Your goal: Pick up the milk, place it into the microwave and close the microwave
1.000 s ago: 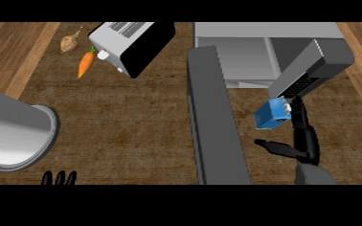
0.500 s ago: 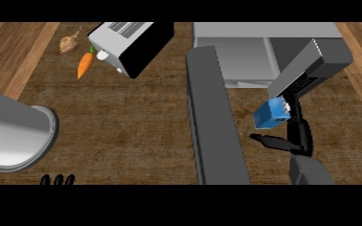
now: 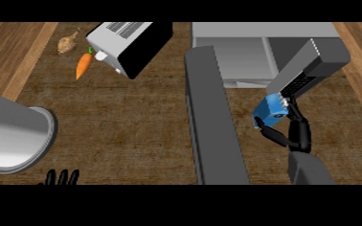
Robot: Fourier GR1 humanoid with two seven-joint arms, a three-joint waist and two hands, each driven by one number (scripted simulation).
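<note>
Gripping: black right hand (image 3: 293, 131), fingers curled round the small blue milk carton (image 3: 271, 109)
Milk position: still on the wooden counter (image 3: 141, 124), just before the open grey microwave (image 3: 247, 52), beside its right wall
Door: long grey microwave door (image 3: 216, 124) swung out, left of carton
Left hand (image 3: 62, 178): lower left edge, fingers up, relaxed
Farther off: orange carrot (image 3: 83, 67) beside silver-and-black toaster (image 3: 127, 45)

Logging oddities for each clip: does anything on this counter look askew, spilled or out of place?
Nothing looks spilled or damaged. The silver toaster sits at an angle to the counter's edges, with an orange carrot loose beside it. The right hand holds the blue milk carton tilted, in front of the open grey microwave.
</note>
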